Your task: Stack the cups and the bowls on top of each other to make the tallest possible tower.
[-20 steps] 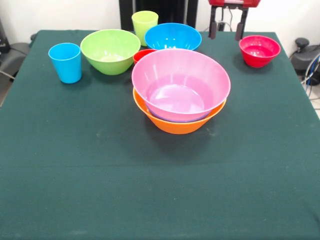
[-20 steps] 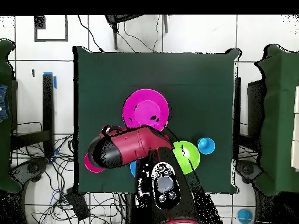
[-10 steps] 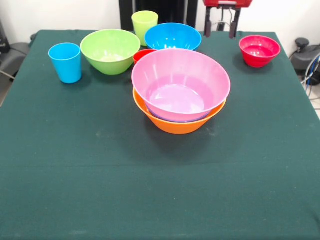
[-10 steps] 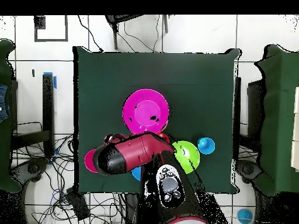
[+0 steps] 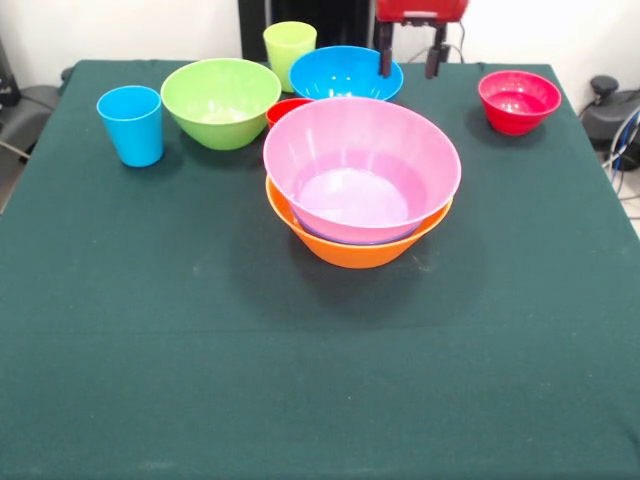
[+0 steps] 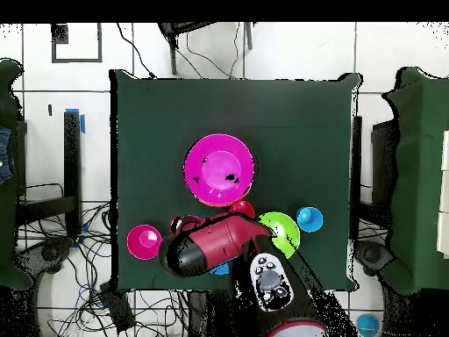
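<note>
The tower point(image 5: 360, 185), pink bowl nested in orange, sits mid-surface point(image 5: 200, 360). Behind it, from ten to two o'clock: a blue cup point(image 5: 131, 124), green bowl point(image 5: 220, 101), red cup point(image 5: 287, 107), green cup point(image 5: 289, 47), blue bowl point(image 5: 342, 73) and red bowl point(image 5: 518, 100). At one o'clock the claw point(image 5: 410, 55) hangs released, empty, over the blue bowl's rim.
</note>
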You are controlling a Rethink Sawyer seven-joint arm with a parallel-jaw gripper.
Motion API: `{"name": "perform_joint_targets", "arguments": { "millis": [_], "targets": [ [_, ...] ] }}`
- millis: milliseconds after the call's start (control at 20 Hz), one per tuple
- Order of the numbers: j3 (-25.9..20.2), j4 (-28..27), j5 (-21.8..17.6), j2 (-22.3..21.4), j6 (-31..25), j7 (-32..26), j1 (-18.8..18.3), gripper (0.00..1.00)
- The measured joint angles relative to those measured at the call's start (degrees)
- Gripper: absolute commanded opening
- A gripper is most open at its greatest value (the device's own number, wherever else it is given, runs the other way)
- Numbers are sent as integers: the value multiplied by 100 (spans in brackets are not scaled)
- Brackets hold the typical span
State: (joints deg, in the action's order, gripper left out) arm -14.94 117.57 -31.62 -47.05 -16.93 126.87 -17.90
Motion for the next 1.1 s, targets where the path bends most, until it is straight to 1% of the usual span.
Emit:
{"name": "perform_joint_targets", "arguments": {
  "millis": [200,450,700,950,1100],
  "targets": [
    [1,292,-101,-135,52,0,-154,100],
    [0,597,-277,-287,55,0,-214,100],
    [5,821,-291,-372,56,0,-261,100],
    [68,857,-329,-285,70,0,-203,100],
    [190,856,-433,-143,160,0,-57,100]
  ]
}}
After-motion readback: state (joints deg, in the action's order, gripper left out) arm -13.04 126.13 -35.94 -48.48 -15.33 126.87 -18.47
